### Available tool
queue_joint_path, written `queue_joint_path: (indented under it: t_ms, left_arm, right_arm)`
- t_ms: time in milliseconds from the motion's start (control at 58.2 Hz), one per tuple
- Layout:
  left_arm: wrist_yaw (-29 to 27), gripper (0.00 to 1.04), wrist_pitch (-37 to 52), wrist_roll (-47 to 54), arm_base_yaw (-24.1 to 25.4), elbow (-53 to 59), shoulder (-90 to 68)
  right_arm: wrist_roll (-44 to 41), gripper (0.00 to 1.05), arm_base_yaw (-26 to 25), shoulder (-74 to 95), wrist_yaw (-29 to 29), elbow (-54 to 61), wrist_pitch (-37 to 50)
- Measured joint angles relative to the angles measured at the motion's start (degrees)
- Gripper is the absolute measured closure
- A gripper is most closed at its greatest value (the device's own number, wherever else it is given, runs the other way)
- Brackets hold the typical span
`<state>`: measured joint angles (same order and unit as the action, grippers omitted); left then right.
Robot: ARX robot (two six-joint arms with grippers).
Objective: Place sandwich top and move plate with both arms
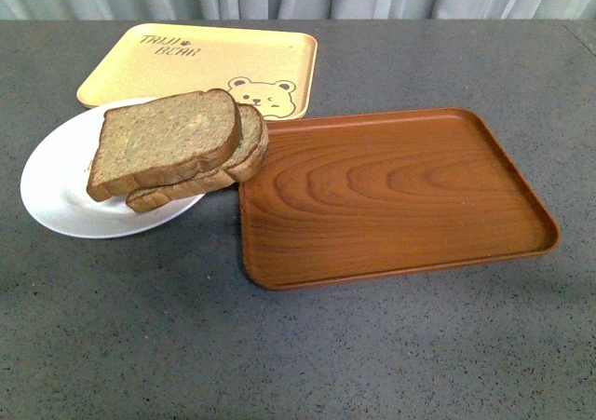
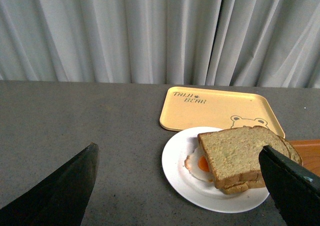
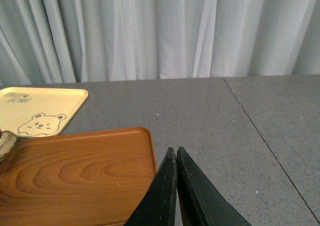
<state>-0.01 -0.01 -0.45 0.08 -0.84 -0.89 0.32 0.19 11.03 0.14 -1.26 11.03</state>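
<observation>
- You have the sandwich top (image 1: 166, 141) lying askew on another slice (image 1: 251, 141) of bread, and the stack rests on the plate (image 1: 58, 195).
- In the left wrist view a fried egg (image 2: 199, 162) peeks out from under the bread on the side away from the wooden tray (image 1: 391, 192).
- The plate sits on the counter (image 1: 372, 355) at the left of the front view. Its far rim meets the near edge of the yellow bear tray (image 1: 209, 59), and it lies just beside the wooden tray's far left corner.
- The bread overhangs the plate towards that corner; you cannot tell whether it touches the tray.
- Your left gripper (image 2: 178, 150) hangs above the counter with its jaws spread wide, empty, the plate ahead of them.
- Your right gripper (image 3: 175, 150) has its jaws pressed together on nothing, over bare counter just beside the wooden tray's edge.
</observation>
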Motion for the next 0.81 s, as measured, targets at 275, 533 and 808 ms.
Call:
queue_joint_path:
  t_ms: [275,533,808]
  left_arm:
    - [0.0,0.09,0.0,0.0,0.0,0.0,0.0]
    - [21.46,0.09,-15.19,-11.74,3.56,-7.23,-14.14]
    - [27.43,0.09,12.11,-36.61,4.68,-11.3,-52.5]
  right_arm:
    - [0.0,1.03,0.0,-10.54,-0.11,-0.02,-10.86]
    - [-0.07,0.95,0.0,-10.69,-0.24,-0.02,-10.95]
    - [-0.07,0.47,0.0,-10.73,-0.13,-0.02,-10.97]
